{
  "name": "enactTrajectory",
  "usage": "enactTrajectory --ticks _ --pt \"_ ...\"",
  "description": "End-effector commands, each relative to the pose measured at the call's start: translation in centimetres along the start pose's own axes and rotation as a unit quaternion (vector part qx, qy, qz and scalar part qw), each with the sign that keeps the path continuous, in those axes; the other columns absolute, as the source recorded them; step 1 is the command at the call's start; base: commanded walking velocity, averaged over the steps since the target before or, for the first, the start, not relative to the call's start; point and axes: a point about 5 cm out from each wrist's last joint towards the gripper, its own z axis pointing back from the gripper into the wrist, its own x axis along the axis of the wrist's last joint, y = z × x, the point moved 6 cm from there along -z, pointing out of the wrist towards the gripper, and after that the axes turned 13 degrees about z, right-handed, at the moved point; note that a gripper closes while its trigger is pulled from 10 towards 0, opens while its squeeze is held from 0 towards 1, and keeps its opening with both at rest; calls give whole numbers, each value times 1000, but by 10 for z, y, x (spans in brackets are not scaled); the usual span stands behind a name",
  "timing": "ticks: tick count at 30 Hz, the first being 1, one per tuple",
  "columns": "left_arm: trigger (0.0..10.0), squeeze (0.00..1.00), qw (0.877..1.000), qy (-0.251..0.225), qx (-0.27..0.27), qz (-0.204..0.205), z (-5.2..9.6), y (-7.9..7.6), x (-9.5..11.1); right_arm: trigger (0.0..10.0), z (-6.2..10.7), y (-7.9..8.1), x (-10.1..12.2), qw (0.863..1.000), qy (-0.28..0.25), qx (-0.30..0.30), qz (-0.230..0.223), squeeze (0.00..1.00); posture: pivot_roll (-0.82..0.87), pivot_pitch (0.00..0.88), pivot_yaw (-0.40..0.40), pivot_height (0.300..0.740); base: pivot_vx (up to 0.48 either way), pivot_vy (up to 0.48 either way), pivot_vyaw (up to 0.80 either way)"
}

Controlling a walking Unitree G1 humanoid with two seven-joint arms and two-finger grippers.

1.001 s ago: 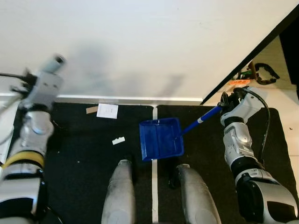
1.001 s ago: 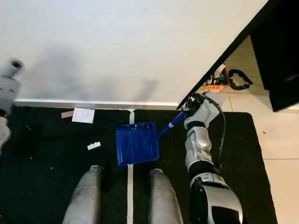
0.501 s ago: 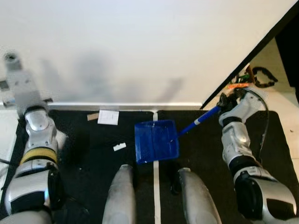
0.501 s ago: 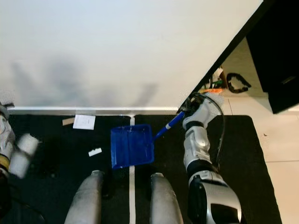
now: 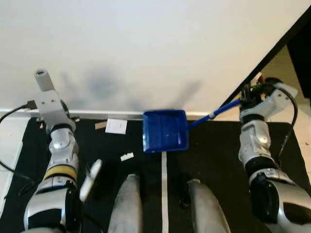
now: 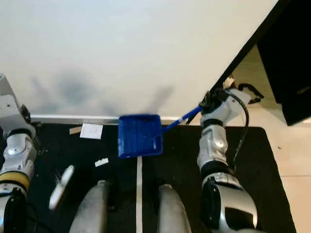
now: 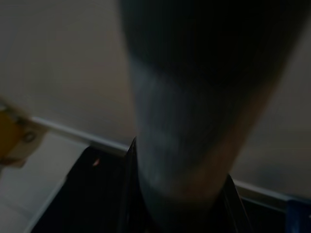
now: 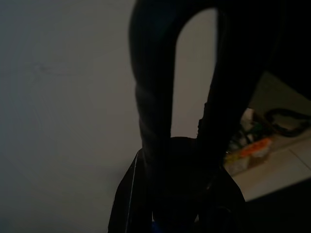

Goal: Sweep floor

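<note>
A blue dustpan (image 5: 165,131) is held just off the floor near the white baseboard, over the seam between two black mats. Its blue handle (image 5: 221,108) runs right and up into my right gripper (image 5: 248,95), which is shut on the handle's end. In the right wrist view two black fingers (image 8: 150,97) clamp a dark round grip. My left arm (image 5: 57,145) reaches toward the wall on the left. A blurred white oblong (image 5: 92,173) hangs beside it, and a thick grey shaft (image 7: 184,145) crosses the left wrist view. A white paper (image 5: 115,126), a brown scrap (image 5: 100,125) and a small white scrap (image 5: 127,156) lie left of the dustpan.
My two grey legs (image 5: 127,204) stand on the black mats (image 5: 218,160) on either side of a white seam line (image 5: 164,194). A white wall rises ahead. A black cable (image 5: 14,114) trails at the left. A dark diagonal edge and clutter on tiles (image 6: 245,90) lie at the right.
The dustpan has been lifted from just before my feet toward the baseboard, with the right gripper still on its handle. My left arm swung inward, and the white oblong now hangs near my left leg.
</note>
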Motion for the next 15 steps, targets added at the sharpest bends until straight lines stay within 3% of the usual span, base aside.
enactTrajectory --ticks 1,2,3,4,10,15 --pt "10000 0 1000 0 -20 -1 4 -9 -4 10000 2 -11 -3 1000 4 -15 2 0 72 111 -12 740 0 480 0" --pt "10000 0 999 5 -46 -13 6 -25 -8 10000 8 -18 -17 999 32 -21 15 0 68 115 -13 740 0 480 0" --pt "10000 0 999 5 -46 -13 6 -25 -8 10000 8 -18 -17 999 32 -21 15 0 68 115 -13 740 0 480 0" --pt "10000 0 998 11 -58 -15 8 -35 -12 10000 14 -21 -27 998 48 -20 23 0 67 118 -14 740 0 480 0" --pt "10000 0 997 14 -74 -17 10 -47 -14 10000 17 -23 -31 998 52 -23 21 0 67 127 -14 740 0 480 0" --pt "10000 0 997 15 -76 -14 10 -48 -14 10000 17 -24 -30 998 52 -31 21 0 66 133 -16 740 0 480 0"
